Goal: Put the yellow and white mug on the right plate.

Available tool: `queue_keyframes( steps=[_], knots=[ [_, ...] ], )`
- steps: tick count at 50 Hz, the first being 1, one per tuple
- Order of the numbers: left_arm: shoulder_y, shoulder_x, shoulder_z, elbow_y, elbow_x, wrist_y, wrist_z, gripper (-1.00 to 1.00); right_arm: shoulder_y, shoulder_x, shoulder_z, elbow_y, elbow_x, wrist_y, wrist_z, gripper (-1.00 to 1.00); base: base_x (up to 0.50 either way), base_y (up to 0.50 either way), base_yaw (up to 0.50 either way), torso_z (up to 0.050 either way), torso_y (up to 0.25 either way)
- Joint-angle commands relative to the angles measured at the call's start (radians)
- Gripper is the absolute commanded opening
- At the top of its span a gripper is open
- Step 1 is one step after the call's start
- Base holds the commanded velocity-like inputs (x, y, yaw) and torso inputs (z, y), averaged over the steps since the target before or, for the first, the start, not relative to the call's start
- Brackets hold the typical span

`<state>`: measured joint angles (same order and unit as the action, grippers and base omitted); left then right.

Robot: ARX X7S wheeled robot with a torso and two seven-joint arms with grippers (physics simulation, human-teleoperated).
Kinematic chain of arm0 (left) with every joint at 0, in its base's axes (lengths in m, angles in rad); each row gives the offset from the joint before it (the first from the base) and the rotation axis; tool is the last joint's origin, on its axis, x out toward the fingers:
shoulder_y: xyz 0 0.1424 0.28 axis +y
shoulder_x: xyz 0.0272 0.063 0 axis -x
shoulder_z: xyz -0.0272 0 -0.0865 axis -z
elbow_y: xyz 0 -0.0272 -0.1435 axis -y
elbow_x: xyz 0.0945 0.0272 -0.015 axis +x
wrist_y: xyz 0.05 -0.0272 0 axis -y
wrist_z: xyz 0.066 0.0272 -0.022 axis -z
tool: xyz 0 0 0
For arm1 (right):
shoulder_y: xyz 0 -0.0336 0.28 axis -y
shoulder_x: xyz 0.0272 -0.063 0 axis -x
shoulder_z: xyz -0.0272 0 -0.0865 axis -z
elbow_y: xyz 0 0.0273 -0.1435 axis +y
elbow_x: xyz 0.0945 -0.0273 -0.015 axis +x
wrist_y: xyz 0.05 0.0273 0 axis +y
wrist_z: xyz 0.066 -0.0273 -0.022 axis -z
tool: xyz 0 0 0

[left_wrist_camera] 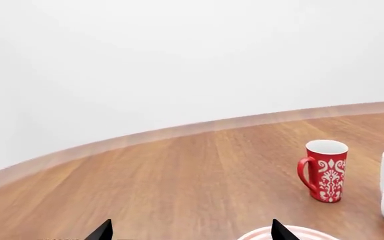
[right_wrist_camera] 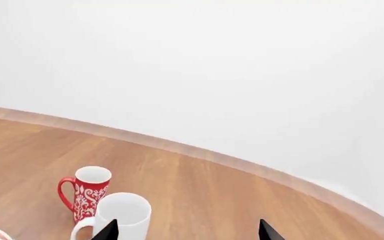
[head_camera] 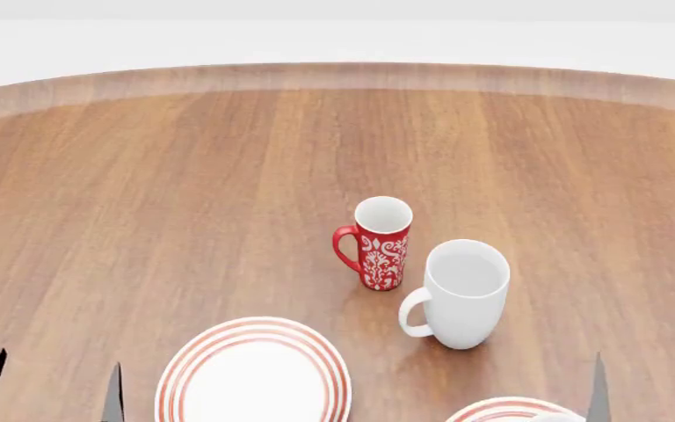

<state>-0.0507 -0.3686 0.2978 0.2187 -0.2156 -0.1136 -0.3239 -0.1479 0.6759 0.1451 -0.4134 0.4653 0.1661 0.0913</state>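
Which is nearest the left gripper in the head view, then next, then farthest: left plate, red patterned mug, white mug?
From the left gripper, at the bottom left corner:
1. Left plate, just beside it.
2. Red patterned mug, centre, farther back.
3. White mug, right of the red one.

right plate [head_camera: 504,408], white with red rings, flat on table, cut off at head view's bottom edge

A simulated tabletop scene, not a furnished room. A round wooden table [head_camera: 197,176] with a pale rim fills the view, backed by blank white walls. Household tableware sits on it: a red patterned mug [head_camera: 380,243], a white mug [head_camera: 463,294], and a red-ringed plate [head_camera: 253,373].
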Motion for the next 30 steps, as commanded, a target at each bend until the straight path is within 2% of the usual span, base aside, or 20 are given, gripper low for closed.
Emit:
queue_keyframes(
  steps=[1,18,30],
  knots=[
    [-0.001,0.01,-0.018,-0.008,-0.018,0.014,-0.014,1.0,0.027,-0.016,0.01,-0.03,0.012,0.011,0.036,1.0,0.0,0.0,0.0,0.0,0.0],
    [0.006,0.025,-0.065,0.002,-0.05,0.055,-0.048,1.0,0.025,-0.03,0.062,-0.126,0.165,-0.004,0.005,1.0,0.0,0.0,0.0,0.0,0.0],
    [0.007,0.028,-0.082,0.006,-0.059,0.065,-0.066,1.0,0.02,-0.028,0.071,-0.154,0.203,-0.013,-0.012,1.0,0.0,0.0,0.0,0.0,0.0]
  ],
)
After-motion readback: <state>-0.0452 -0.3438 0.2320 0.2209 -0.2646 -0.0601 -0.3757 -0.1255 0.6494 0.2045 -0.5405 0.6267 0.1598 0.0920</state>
